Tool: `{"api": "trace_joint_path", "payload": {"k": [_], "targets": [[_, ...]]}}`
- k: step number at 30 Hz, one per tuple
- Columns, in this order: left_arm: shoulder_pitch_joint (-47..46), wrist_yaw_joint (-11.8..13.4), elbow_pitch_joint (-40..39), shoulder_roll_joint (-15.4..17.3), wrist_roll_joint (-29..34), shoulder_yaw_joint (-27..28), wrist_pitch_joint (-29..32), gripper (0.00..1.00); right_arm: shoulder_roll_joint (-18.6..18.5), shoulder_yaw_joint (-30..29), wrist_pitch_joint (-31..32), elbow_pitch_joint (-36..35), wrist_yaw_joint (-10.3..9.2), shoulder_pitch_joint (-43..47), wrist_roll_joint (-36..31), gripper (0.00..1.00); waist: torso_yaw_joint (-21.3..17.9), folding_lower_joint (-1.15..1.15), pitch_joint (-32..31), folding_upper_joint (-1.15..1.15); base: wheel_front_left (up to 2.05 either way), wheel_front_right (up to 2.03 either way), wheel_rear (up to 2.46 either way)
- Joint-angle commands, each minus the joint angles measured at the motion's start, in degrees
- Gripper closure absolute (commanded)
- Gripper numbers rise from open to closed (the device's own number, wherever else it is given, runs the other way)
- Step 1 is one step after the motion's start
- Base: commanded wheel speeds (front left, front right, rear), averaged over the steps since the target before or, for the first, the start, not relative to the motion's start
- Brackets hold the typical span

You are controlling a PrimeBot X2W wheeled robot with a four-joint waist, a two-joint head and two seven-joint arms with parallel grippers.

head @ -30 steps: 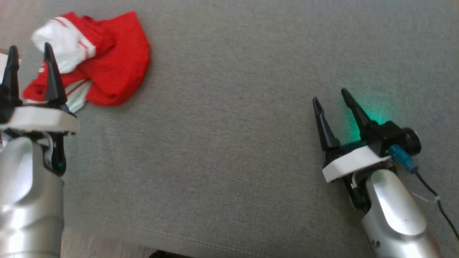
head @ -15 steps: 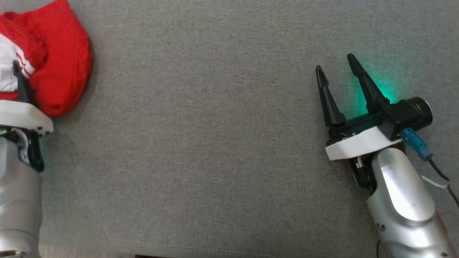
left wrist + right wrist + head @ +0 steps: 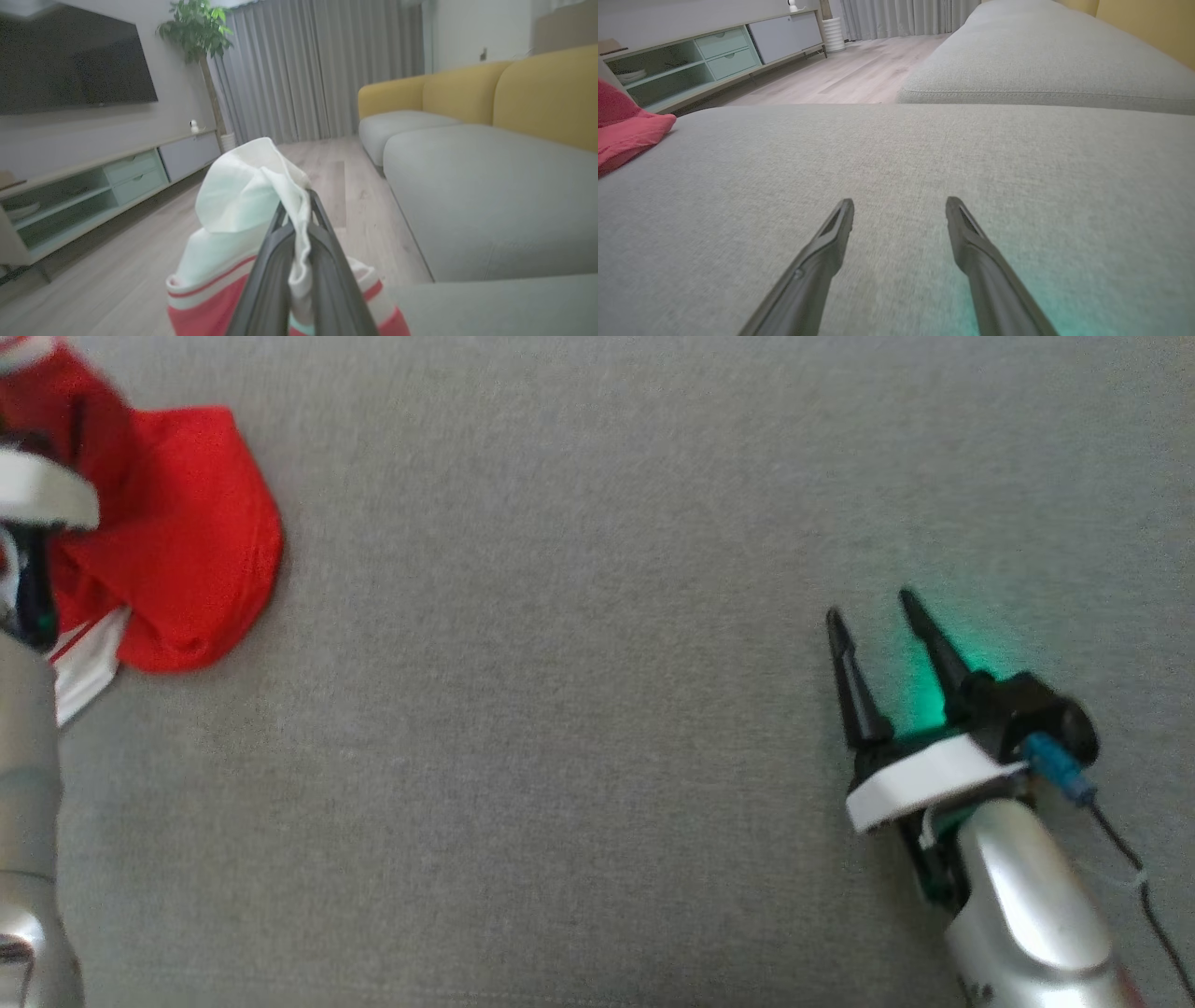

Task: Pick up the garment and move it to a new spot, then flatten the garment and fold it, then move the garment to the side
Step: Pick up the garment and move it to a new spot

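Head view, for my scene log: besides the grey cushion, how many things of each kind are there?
Red-and-white garment: 1
Grippers: 2, the left gripper and the right gripper
Total: 3

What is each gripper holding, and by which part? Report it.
The left gripper is shut on the garment, pinching a fold of its white part. The right gripper is open and holds nothing.

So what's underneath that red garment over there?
The grey cushion runs right up to the red garment, which seems to rest on it. Anything directly beneath is covered by the cloth. The left gripper pinches its white part.
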Motion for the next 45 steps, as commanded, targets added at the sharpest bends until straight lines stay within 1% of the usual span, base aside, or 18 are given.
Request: {"api": "trace_joint_path", "payload": {"k": [1,5,8,11,14,17,20,23,26,27,28,29,32,35,38,41,42,45], "targets": [[-1.6,-0.1,-3.4,2.9,0.2,0.0,-0.4,1.00,1.2,1.2,0.0,-1.0,-0.04,1.3,0.7,0.00,-2.5,0.00,-4.1,0.00,0.00,0.00,0.00],[-1.6,-0.4,-9.2,0.2,-1.6,-5.3,-0.2,1.00,2.0,2.0,0.0,-0.1,-0.04,3.0,2.3,0.00,-6.3,0.00,-7.8,0.00,0.00,0.00,0.00],[-0.8,-0.4,-13.9,-1.8,-4.4,-10.1,1.6,1.00,2.1,3.2,0.0,0.0,-0.04,3.4,3.4,0.00,-9.6,0.00,-9.1,0.00,0.00,0.00,0.00],[0.2,-0.4,-17.8,-3.7,-6.5,-14.1,2.8,1.00,2.2,6.0,0.0,-0.5,-0.04,3.0,6.0,0.00,-13.4,0.00,-9.8,0.00,0.00,0.00,0.00],[1.1,-0.4,-20.2,-6.4,-8.1,-17.8,3.6,1.00,2.2,8.7,0.0,-1.0,-0.04,2.4,8.0,0.00,-17.1,0.00,-10.1,0.00,0.00,0.00,0.00],[1.1,-0.4,-21.0,-9.8,-9.9,-21.3,3.8,1.00,2.2,10.8,0.0,-1.4,-0.04,1.8,9.4,0.00,-20.0,0.00,-10.2,0.00,0.00,0.00,0.00],[1.1,-0.4,-20.9,-13.8,-11.7,-24.9,3.3,1.00,2.2,11.8,0.0,-1.4,-0.04,1.7,10.2,0.00,-21.9,0.00,-10.2,0.00,0.00,0.00,0.00],[0.9,-0.4,-19.5,-16.2,-13.8,-28.5,2.7,1.00,2.2,12.1,0.0,-1.3,-0.04,1.7,10.7,0.00,-22.8,0.00,-10.0,0.00,0.00,0.00,0.00],[1.3,-0.4,-16.9,-17.4,-15.1,-31.3,1.7,1.00,2.2,12.2,0.0,-1.2,-0.04,1.7,10.9,0.00,-22.9,0.00,-9.9,0.00,0.00,0.00,0.00],[1.7,-0.4,-16.0,-17.6,-15.5,-31.9,1.5,0.91,2.2,12.2,0.0,-1.3,-0.04,1.7,11.0,0.00,-22.8,0.00,-9.9,0.00,0.00,0.00,0.00],[2.1,-0.2,-15.1,-17.7,-15.7,-32.4,1.1,0.25,2.2,12.1,0.0,-1.3,-0.04,1.7,11.1,0.00,-22.6,0.00,-9.9,0.00,0.00,0.00,0.00],[2.4,0.0,-14.2,-17.8,-15.7,-32.9,0.8,0.00,2.2,12.1,0.0,-1.3,-0.04,1.7,11.1,0.00,-22.3,0.00,-9.9,0.00,0.00,0.00,0.00],[4.3,1.1,-11.7,-18.0,-15.7,-33.2,0.0,0.00,2.2,11.3,0.0,-1.2,-0.04,1.8,11.0,0.00,-20.7,0.00,-10.2,0.00,0.00,0.00,0.00],[7.5,2.6,-11.0,-18.0,-14.9,-31.8,-0.4,0.00,2.2,10.3,0.0,-1.0,-0.04,2.2,10.6,0.00,-18.6,0.00,-10.9,0.00,0.00,0.00,0.00],[13.2,4.0,-12.8,-17.3,-13.5,-27.9,-0.4,0.00,2.2,9.1,0.0,-0.7,-0.04,2.8,10.3,0.00,-16.4,0.00,-11.9,0.00,0.00,0.00,0.00],[20.2,5.7,-15.7,-16.3,-11.7,-22.8,-0.4,0.00,2.2,8.1,0.0,-0.4,-0.04,3.4,9.9,0.00,-14.5,0.00,-12.8,0.00,0.00,0.00,0.00],[20.2,5.7,-15.7,-16.3,-11.7,-22.8,-0.4,0.00,2.2,8.1,0.0,-0.4,-0.04,3.4,9.9,0.00,-14.5,0.00,-12.8,0.00,0.00,0.00,0.00],[27.4,6.3,-18.2,-15.6,-10.0,-17.5,-0.4,0.00,2.2,7.0,0.0,0.1,-0.04,4.0,9.4,0.00,-12.8,0.00,-13.9,0.00,0.00,0.00,0.00]]}}
